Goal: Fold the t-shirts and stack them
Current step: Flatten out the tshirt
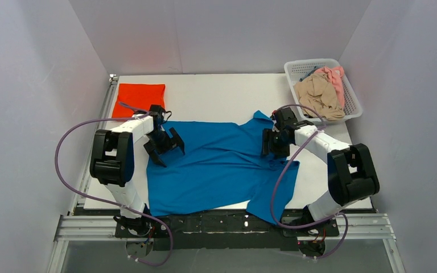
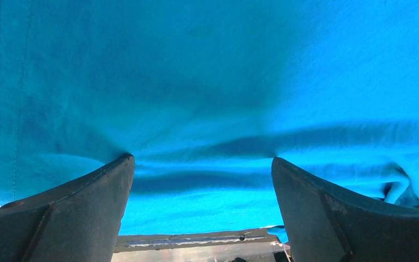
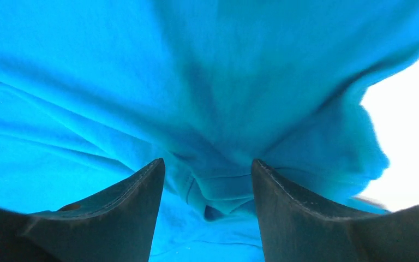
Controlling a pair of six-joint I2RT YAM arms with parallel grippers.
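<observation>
**A:** Where is the blue t-shirt (image 1: 216, 165)?

**B:** It is spread across the middle of the table (image 1: 222, 96), collar toward the right arm. One corner hangs past the near edge. The arms cover part of each side of it.

**A:** Left gripper (image 1: 169, 152)?

**B:** It hangs over the shirt's left side with its fingers (image 2: 103, 185) wide apart and nothing between them. Its wrist view is almost all blue cloth, with a strip of table frame at the bottom.

**A:** Right gripper (image 1: 274, 152)?

**B:** It is down on the cloth near the collar. In the wrist view its fingers straddle a raised fold (image 3: 213, 191) with a gap between them. I cannot tell whether they pinch it or only touch it. The overhead view hides the tips behind the gripper body.

**A:** Other shirts?

**B:** The orange-red t-shirt (image 1: 141, 99) lies folded at the far left corner, close to the blue one. The beige t-shirt (image 1: 318, 96) and the pink t-shirt (image 1: 334, 77) are crumpled in the white basket (image 1: 353, 109) at the far right. I cannot make out how many garments are in there.
</observation>
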